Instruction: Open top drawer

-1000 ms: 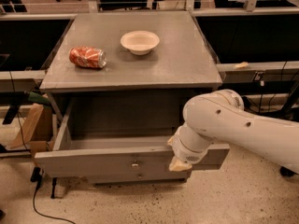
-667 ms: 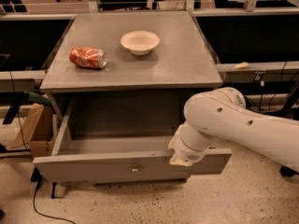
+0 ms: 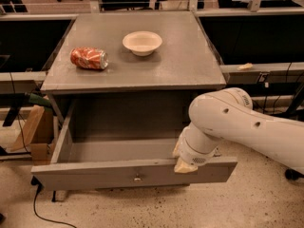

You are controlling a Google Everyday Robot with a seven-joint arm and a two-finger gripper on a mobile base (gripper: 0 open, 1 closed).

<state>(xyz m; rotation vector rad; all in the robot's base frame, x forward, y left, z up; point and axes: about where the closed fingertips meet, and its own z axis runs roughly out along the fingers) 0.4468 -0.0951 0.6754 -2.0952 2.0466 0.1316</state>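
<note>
The top drawer [image 3: 95, 175] of the grey cabinet stands pulled far out toward me, its deep grey box empty and its flat front showing a small round knob [image 3: 137, 177] in the middle. My gripper [image 3: 184, 164] sits at the drawer front's top edge, right of the knob, at the end of the white arm [image 3: 237, 122] that comes in from the right. The wrist hides most of the gripper.
On the cabinet top [image 3: 180, 65] lie a crushed red soda can [image 3: 89, 58] at the left and a white bowl [image 3: 142, 42] at the back middle. A cardboard box [image 3: 35, 132] and a black cable [image 3: 38, 205] are on the floor at the left. Desks stand behind.
The drawer has slid further out toward me, and the gripper and arm have moved with its front edge.
</note>
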